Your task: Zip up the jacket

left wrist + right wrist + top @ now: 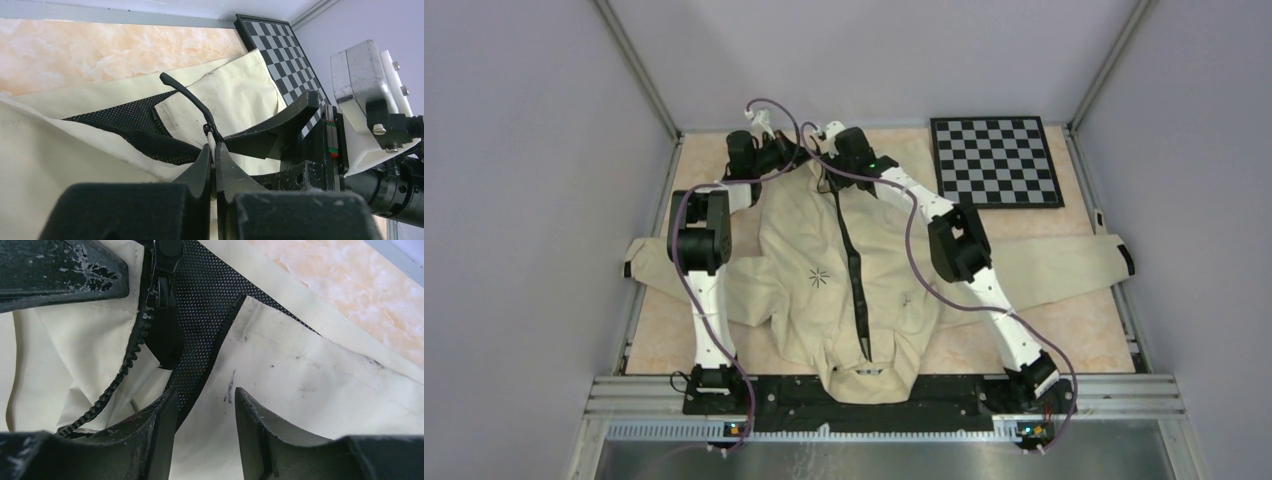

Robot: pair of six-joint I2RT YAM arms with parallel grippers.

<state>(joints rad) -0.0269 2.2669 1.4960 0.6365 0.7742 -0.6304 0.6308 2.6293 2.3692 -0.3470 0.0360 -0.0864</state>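
Note:
The cream jacket [824,270] lies spread on the table, collar at the near edge, hem at the far side. Its black zipper [854,270] runs down the middle. Both grippers are at the far hem. My left gripper [214,150] is shut on a thin cream edge of the jacket [75,170] right at the zipper's end; it also shows in the top view [789,152]. My right gripper [205,395] is open and empty, just above the cream fabric [310,375] beside the black mesh lining [205,305]. The zipper slider [162,285] and its pull tab [165,347] lie just left of its fingers.
A black-and-white checkerboard [996,160] lies at the far right of the table. The jacket's sleeves stretch out to the left [649,260] and right [1084,260] table edges. Grey walls enclose the table on three sides. The right gripper's fingers [280,125] stand close beside my left gripper.

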